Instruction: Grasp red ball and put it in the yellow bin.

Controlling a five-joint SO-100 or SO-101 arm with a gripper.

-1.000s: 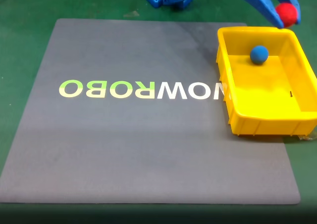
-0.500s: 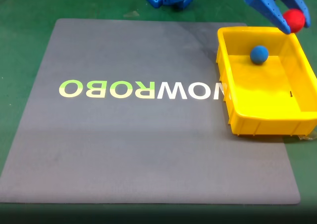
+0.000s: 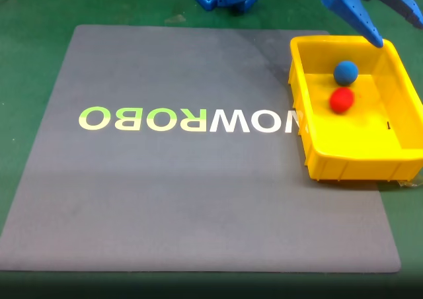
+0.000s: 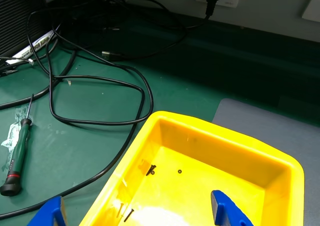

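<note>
In the fixed view, the ball (image 3: 342, 100) lies inside the bin (image 3: 310, 155), just before another ball (image 3: 346, 72).

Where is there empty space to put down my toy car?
The grey mat is bare all around its ROBO lettering, left of the yellow bin. The bin's far end is crowded: the red ball and blue ball sit there.
</note>
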